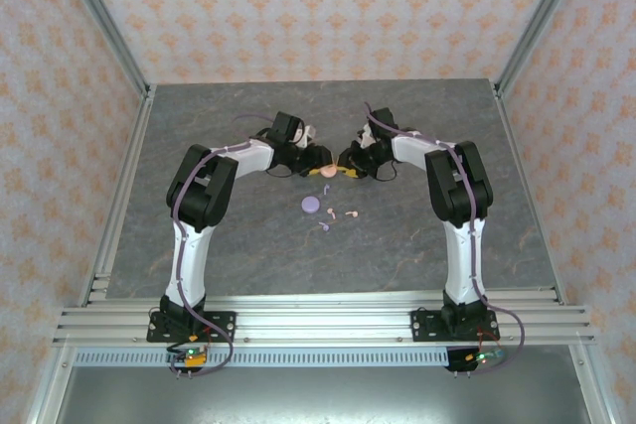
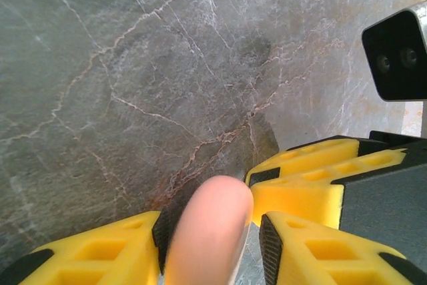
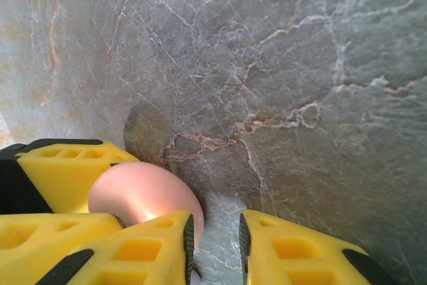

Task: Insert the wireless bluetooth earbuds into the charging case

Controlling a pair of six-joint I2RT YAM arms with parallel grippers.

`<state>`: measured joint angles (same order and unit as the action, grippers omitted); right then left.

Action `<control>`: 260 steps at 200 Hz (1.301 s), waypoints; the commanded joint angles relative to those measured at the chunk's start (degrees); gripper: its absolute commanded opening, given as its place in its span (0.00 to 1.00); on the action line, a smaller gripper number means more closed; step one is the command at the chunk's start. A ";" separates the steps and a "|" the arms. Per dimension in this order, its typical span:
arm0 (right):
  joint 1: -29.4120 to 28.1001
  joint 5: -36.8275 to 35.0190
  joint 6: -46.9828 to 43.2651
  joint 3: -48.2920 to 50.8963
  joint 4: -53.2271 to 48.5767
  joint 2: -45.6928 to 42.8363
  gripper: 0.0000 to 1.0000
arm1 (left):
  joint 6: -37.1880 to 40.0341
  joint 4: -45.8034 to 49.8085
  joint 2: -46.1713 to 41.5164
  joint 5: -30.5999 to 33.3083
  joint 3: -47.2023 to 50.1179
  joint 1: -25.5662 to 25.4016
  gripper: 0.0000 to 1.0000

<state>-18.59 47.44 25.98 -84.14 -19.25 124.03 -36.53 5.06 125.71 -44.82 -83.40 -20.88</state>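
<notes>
L claw (image 2: 210, 228) pinches the pink charging case (image 2: 212, 201) edge-on, prob. to steady it for you while R claw (image 3: 217, 228) works the lid. R claw's fingers are nearly together right beside the case's dome, and you can't tell if they nip its rim. Four earbuds (image 1: 335, 212) lie loose on the counter (image 1: 229, 245), nearer the bases, by the lavender case (image 1: 310, 205) (looks shut). None's in yet, so I'd say the lid comes first.

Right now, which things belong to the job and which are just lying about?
Job: pink case, gripped by the left hand; lavender case; earbuds loose beside it.
Lying about: nothing stray that I can spot, just the table.
</notes>
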 commanded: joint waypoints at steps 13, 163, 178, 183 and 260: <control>-0.37 -0.42 0.48 -0.68 0.17 1.04 0.27 | -1.35 0.25 0.60 -1.26 1.57 -1.77 0.39; -0.37 -6.39 -2.51 1.67 -1.41 -5.55 0.29 | 2.73 7.15 -1.20 1.87 -2.03 -0.74 0.23; -0.29 -6.31 -2.51 1.68 -1.59 -5.31 0.29 | 2.91 7.25 -0.58 1.84 -2.12 -0.57 0.25; -0.31 -6.29 -2.60 1.66 -1.66 -5.21 0.29 | 2.96 7.25 -0.48 1.84 -2.06 -0.56 0.27; -0.31 -6.46 -3.19 1.67 -2.42 -4.72 0.29 | 4.06 8.86 -1.52 2.81 -2.03 -0.20 0.44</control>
<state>-18.72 42.19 23.81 -82.59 -20.14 120.38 -34.39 10.37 125.34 -44.16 -84.58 -21.71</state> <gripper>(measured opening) 0.289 0.432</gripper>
